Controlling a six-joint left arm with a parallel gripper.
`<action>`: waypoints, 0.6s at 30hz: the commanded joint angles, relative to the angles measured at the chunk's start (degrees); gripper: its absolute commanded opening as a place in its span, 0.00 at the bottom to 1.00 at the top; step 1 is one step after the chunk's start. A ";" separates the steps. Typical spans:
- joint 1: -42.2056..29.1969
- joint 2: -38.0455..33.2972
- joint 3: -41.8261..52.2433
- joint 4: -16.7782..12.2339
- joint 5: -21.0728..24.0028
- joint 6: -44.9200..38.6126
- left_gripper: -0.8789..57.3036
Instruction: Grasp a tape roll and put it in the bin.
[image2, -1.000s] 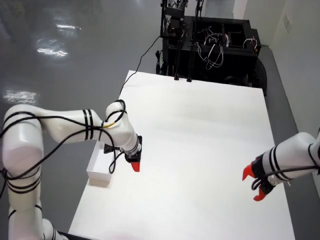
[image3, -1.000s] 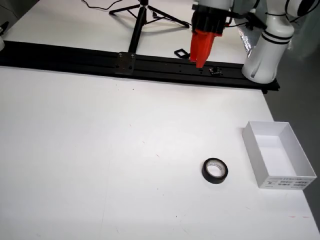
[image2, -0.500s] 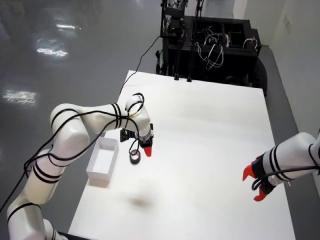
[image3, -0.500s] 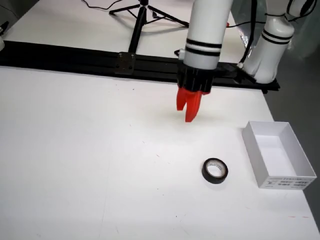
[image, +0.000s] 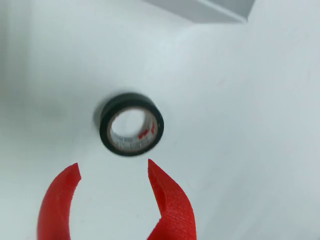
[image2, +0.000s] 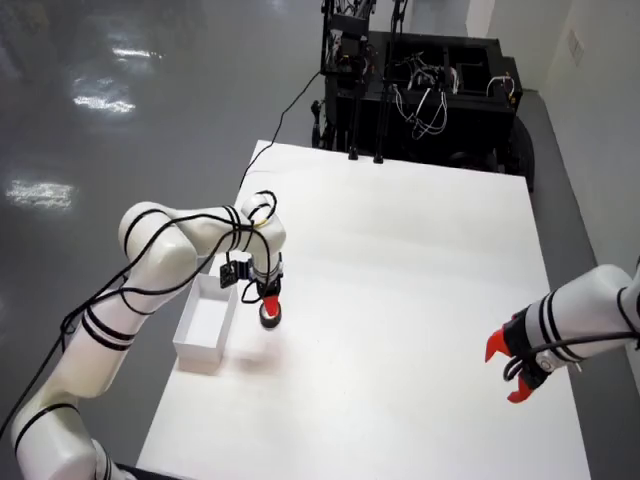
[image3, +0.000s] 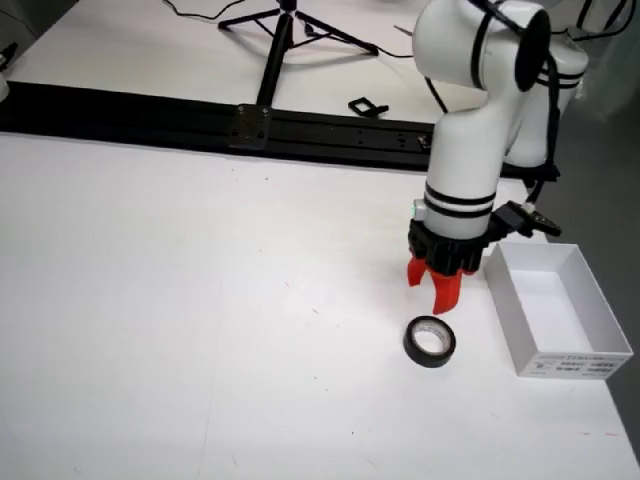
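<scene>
I have the gripper spread open and empty, hanging just above the table; on the wrist view the tape roll lies flat just ahead of the red fingertips, clear of both, and its width looks a close fit for the gap between them; the bin sits off to one side of the gripper, its corner showing beyond the roll on the wrist view. My worry is the alignment; the roll sits forward of the tips and a little toward the right-hand finger as the wrist view shows it, so if I drop straight down I judge that finger lands on the rim or nudges the roll away; a light roll on a smooth table will likely skid; closing too high could pinch only the top edge and let it slip out on the way to the bin.
</scene>
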 joint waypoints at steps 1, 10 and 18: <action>4.69 1.22 7.96 -0.18 -6.12 0.99 0.50; 2.22 4.38 5.15 -0.36 -6.20 0.73 0.49; 1.08 4.91 4.53 -0.53 -6.20 0.64 0.49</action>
